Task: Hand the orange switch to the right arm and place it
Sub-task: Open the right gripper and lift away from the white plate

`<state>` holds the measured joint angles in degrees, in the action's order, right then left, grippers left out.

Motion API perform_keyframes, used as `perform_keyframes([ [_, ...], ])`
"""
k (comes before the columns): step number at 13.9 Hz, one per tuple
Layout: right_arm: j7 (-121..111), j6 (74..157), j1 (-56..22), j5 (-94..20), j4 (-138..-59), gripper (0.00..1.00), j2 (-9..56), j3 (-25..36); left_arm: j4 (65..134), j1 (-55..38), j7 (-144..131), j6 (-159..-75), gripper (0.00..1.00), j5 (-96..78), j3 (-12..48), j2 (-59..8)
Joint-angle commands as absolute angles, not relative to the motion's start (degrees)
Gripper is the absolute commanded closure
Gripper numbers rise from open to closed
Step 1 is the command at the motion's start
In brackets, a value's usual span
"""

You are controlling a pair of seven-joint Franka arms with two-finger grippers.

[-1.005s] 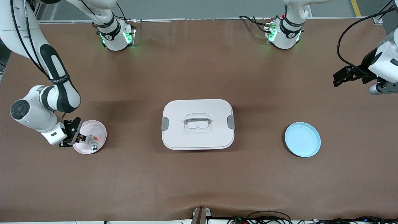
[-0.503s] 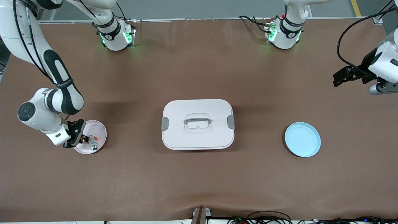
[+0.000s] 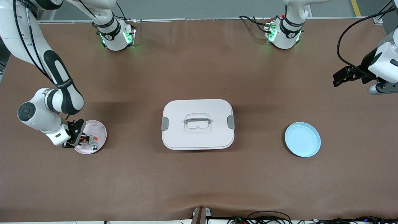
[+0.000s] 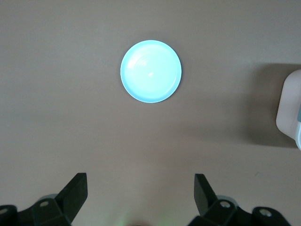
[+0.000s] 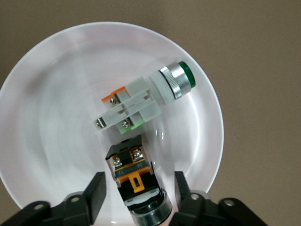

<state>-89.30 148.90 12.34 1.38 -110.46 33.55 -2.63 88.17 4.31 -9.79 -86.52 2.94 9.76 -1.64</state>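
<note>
With the right gripper [image 5: 136, 190] low over the pink plate [image 3: 101, 133] at the right arm's end of the table, jaws parted and standing either side of the orange switch [image 5: 133, 170], apparently clear of it; switch lying in the plate, just beside the white-and-green push button [image 5: 143, 101], possibly touching it. Risks from here, as a guess: fingers lifting off crooked and snagging the black body, dragging it along; or nudging the neighbouring button and rolling it toward the rim; or the switch rocking on its round head. Left gripper [image 4: 140, 193] waiting up in the air at the left arm's end, fingers wide apart, nothing between them, looking down on the blue plate [image 4: 151, 71]. White lidded box [image 3: 197, 124] mid-table. Hard to make out: switch's round head partly cut off in the right wrist view; fingertip contact unclear; front view shows the switch only as a speck beside the gripper.
</note>
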Motion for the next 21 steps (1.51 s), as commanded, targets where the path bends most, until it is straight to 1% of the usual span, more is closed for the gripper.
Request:
perform_keyframes([
  [1, -88.6, 148.5, 13.3, 1.6, -109.6, 0.0, 34.1, -3.6, 88.5, 4.5, -9.5, -86.9, 0.0, 2.0, 9.7, -1.2],
  [3, -87.0, 147.4, 13.3, 1.6, -109.4, 0.0, 33.2, -3.6, 88.6, 4.5, -9.5, -86.8, 0.0, 2.0, 9.7, -1.2],
  [6, -85.2, 139.9, 13.4, 1.6, -107.1, 0.0, 31.8, -3.6, 88.7, 4.5, -9.5, -86.7, 0.0, 2.0, 9.7, -1.2],
  [10, -79.8, 134.0, 13.7, 1.5, -103.6, 0.0, 30.9, -3.6, 88.5, 4.4, -9.5, -86.7, 0.0, 2.0, 9.7, -1.1],
  [14, -62.1, 123.7, 13.7, 1.5, -100.4, 0.0, 27.1, -3.6, 88.5, 4.4, -9.3, -86.6, 0.0, 2.0, 10.5, -1.0],
  [18, -38.7, 117.7, 12.9, 1.5, -100.5, 0.0, 21.5, -4.0, 88.5, 4.4, -8.8, -86.2, 0.0, 2.0, 11.0, -0.6],
  [20, -22.1, 114.1, 9.1, 2.3, -100.4, 0.0, 19.3, -4.0, 88.5, 4.6, -8.7, -85.9, 0.0, 2.0, 11.2, -0.6],
  [21, -16.8, 113.6, 7.5, 2.3, -100.5, 0.0, 18.1, -4.0, 88.5, 4.6, -8.6, -85.9, 0.0, 2.0, 11.3, -0.6],
])
